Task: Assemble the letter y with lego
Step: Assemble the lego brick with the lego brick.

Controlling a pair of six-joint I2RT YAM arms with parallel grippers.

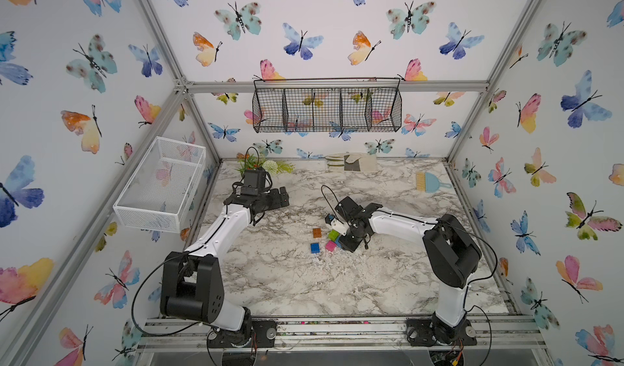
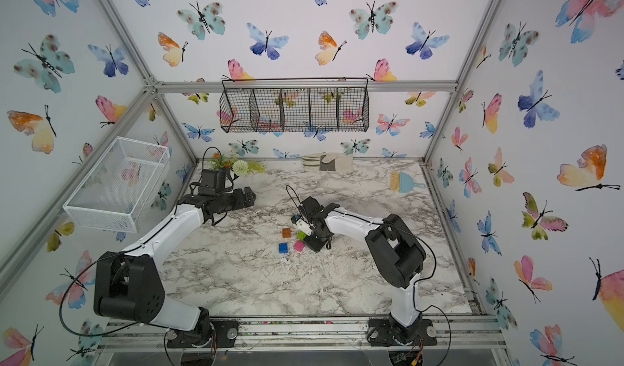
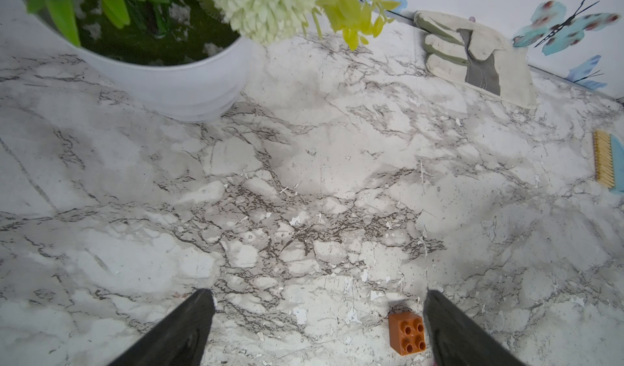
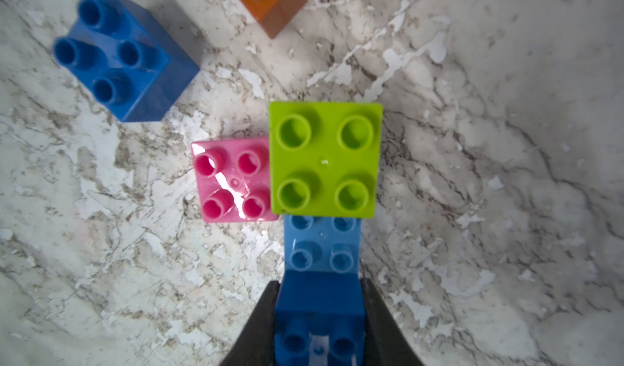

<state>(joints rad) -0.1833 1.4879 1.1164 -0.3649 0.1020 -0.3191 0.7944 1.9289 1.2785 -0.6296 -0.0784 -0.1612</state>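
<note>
Shows the right fingers clenched on a dark blue brick, seated on the near end of a longer light blue brick. Shows a lime green brick on that brick's far end, just ahead of the fingers; together, the unfinished letter y. Shows a pink brick on the tabletop just beside the green one, ahead of the right fingers and to one side. Shows a second dark blue brick and an orange brick loose, farther ahead, apart from the cluster. Shows the left fingers released, spread wide, grasping nothing, well apart from the right fingers. In the left wrist view, frames the orange brick between them, close to one finger.
</note>
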